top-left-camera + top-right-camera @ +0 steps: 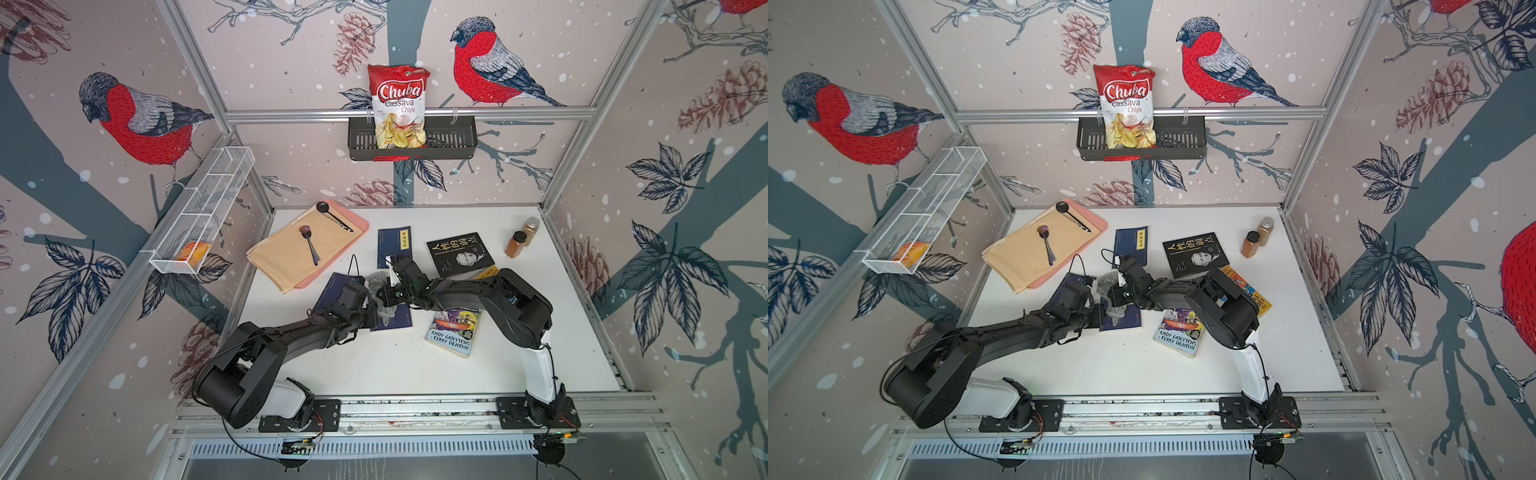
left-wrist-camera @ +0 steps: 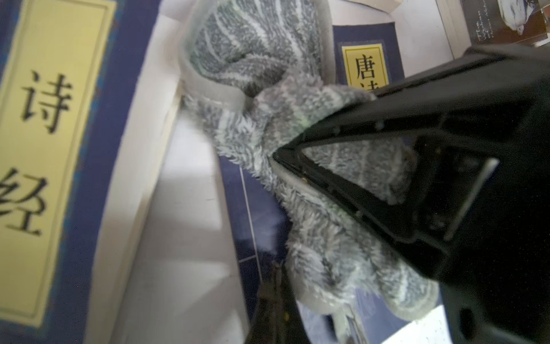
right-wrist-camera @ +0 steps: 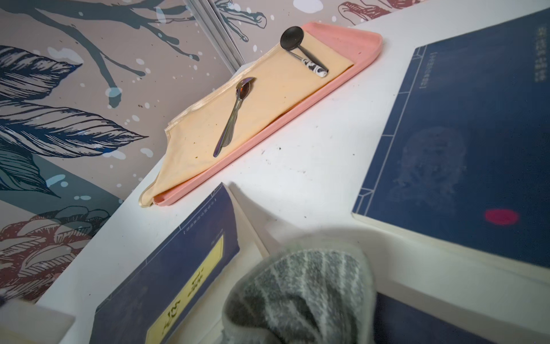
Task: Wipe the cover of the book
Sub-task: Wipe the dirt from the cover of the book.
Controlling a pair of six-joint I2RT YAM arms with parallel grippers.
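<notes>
A dark blue book (image 1: 397, 322) (image 1: 1128, 322) lies mid-table, its cover (image 2: 253, 208) partly under a grey striped cloth (image 1: 380, 286) (image 2: 297, 119) (image 3: 297, 295). My right gripper (image 1: 384, 293) (image 1: 1115, 296) (image 2: 276, 155) is shut on the cloth and holds it down on the cover. In the right wrist view the cloth hides the jaws. My left gripper (image 1: 370, 318) (image 2: 275, 292) is shut, its tips at the book's left edge beside the cloth.
Two more blue books (image 1: 332, 286) (image 1: 394, 245) lie close by, with a black book (image 1: 459, 253) and a colourful one (image 1: 453, 332) to the right. A pink tray (image 1: 359, 226) with a beige napkin and two spoons sits back left. Two spice jars (image 1: 515, 243) stand back right.
</notes>
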